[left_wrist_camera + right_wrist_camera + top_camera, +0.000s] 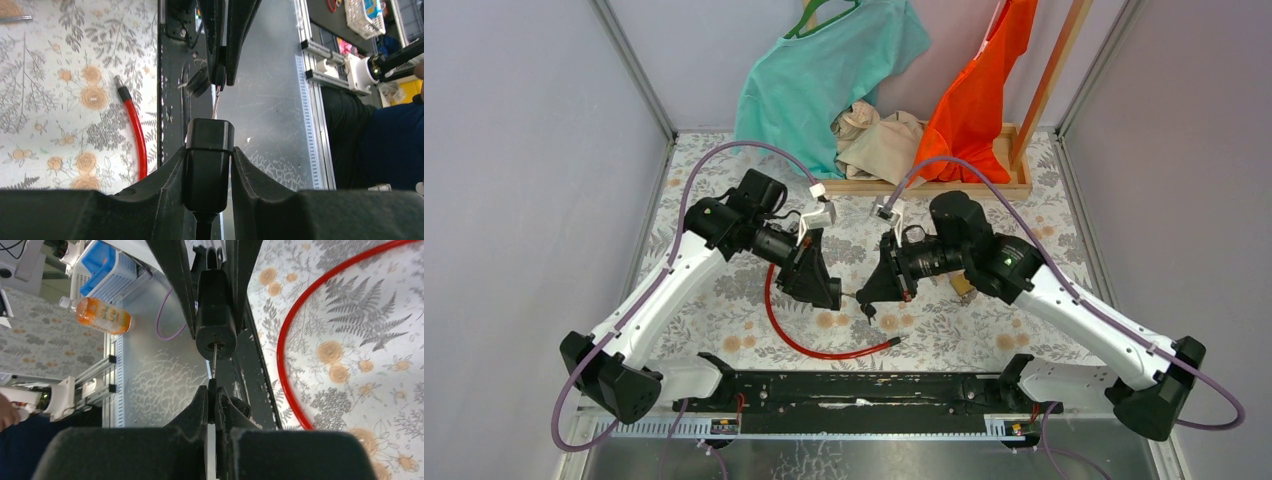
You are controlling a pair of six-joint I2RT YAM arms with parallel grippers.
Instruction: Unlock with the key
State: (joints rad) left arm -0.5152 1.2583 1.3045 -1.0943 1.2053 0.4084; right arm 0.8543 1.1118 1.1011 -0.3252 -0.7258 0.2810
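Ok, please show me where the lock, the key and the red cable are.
lock [215, 325]: right wrist view, on the black body above the keyhole.
key [214, 359]: right wrist view, on the bare metal blade.
red cable [136, 137]: left wrist view, on the middle of the red stretch.

So the lock looks matt black plastic, key is thin shiny metal, cable glossy red, surface covered in flowery cloth.

Table covering is showing grey fern prints and orange blooms on white. Cable is showing red. Lock body, near the cable, is showing black. Key is appearing silvery, though thinly seen. Beyond the cable, a teal shirt and an orange garment are hanging.
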